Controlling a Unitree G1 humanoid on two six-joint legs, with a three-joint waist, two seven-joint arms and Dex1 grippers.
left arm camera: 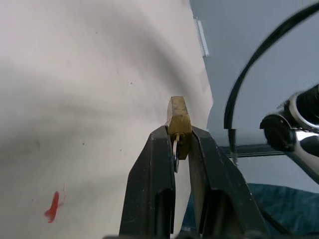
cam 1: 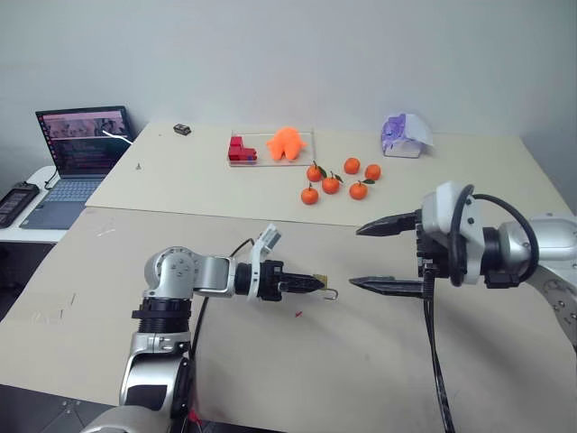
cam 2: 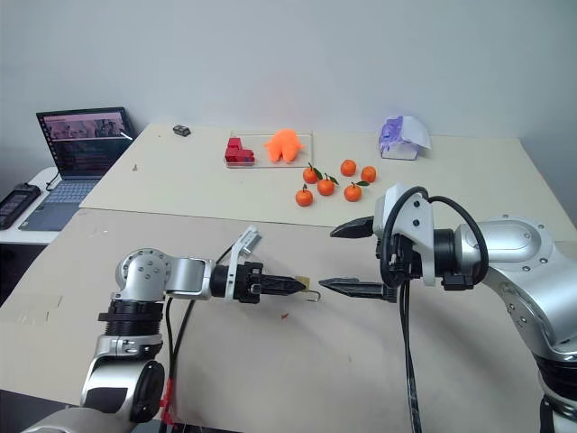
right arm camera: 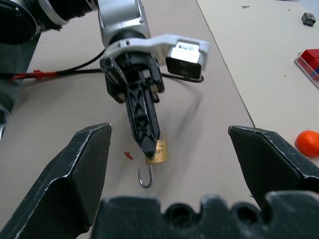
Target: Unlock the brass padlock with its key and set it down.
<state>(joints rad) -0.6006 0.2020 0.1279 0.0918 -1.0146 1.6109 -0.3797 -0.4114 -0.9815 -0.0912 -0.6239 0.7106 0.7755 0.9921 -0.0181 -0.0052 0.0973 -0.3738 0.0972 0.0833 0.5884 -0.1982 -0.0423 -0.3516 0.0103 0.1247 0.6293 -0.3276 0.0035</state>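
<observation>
My left gripper is shut on the small brass padlock, holding it just above the brown table. The padlock's silver shackle hangs out below the body like a hook with one end free. In the left wrist view the brass body sticks out past the two black fingertips. My right gripper is open wide, just to the right of the padlock and facing it, with nothing between its fingers. The key is hidden.
Several oranges lie on the far table, behind them a clear tray with red blocks and an orange toy. A purple-and-white object sits far right, a laptop far left. A small red mark lies under the padlock.
</observation>
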